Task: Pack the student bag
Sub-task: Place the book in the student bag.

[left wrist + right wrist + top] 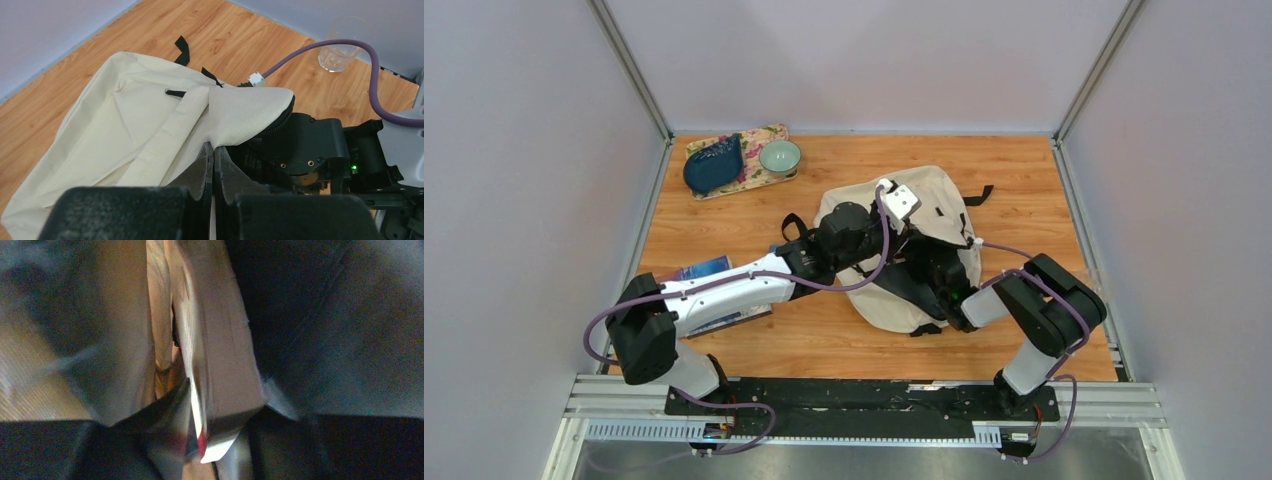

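**Top external view: bag mouth held up as load goes in**

The bag [944, 200] lies slumped mid-table, its mouth turned toward the arms. The left gripper [213, 147] reaches in from the bag's left. It is clamped tight on a cream flap at the rim and holds it lifted.

The right gripper [220, 415] is sunk inside the bag from its near right side. A flat item [220, 330], pale with a red-and-white corner, stands between its fingers. The blurred right wrist view does not show whether the item is pinched or loose.

By the look of it, the step in hand is seating that item in the main compartment. Done well, the left grip should hold the flap high and taut so the mouth gapes wide. The item should go deep and lie along the bag's inner wall before the jaws part. The right arm should then back straight out without snagging fabric or zipper.

A blue book [699, 270] lies left of the bag.
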Robot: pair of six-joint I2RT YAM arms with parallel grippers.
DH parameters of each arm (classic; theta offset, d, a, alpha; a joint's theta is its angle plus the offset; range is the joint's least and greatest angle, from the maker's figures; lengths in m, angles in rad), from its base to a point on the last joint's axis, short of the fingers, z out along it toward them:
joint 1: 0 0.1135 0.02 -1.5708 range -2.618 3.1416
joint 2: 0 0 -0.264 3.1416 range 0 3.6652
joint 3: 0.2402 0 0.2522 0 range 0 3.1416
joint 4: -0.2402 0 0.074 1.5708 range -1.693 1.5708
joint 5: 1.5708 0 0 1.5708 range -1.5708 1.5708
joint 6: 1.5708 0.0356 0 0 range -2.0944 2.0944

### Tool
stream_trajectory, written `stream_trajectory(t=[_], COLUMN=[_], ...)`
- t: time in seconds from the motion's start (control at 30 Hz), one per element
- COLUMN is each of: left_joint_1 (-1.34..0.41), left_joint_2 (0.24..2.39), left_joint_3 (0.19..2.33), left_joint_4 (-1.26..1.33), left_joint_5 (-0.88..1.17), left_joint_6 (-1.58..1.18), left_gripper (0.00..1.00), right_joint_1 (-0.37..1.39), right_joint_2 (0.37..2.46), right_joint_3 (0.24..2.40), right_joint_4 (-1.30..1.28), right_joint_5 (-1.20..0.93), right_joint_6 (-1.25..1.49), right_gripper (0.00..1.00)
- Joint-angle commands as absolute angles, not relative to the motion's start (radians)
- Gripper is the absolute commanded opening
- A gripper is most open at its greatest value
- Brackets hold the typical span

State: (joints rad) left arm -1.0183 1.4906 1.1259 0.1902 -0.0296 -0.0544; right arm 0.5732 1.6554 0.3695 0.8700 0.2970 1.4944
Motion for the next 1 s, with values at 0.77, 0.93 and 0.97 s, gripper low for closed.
stream_trajectory(t=[0.77, 0.93, 0.97], left_joint_1=[-0.977, -0.962, -0.957], left_joint_2=[1.437, 1.442, 1.442], left_joint_3=[1.071, 1.069, 1.071], left_joint_4=[0.305, 0.275, 0.253], left_joint_5=[-0.049, -0.077, -0.074], left_joint_6=[-0.109, -0.141, -0.155], left_gripper=[0.00, 0.14, 0.38], right_joint_1=[0.607, 0.664, 0.670], right_joint_2=[0.773, 0.516, 0.420], right_joint_3=[0.311, 0.313, 0.324], right_joint_4=[-0.112, -0.245, -0.324], right_joint_5=[0.246, 0.267, 0.284], right_joint_6=[1.197, 1.137, 1.126], right_gripper=[0.91, 0.91, 0.91])
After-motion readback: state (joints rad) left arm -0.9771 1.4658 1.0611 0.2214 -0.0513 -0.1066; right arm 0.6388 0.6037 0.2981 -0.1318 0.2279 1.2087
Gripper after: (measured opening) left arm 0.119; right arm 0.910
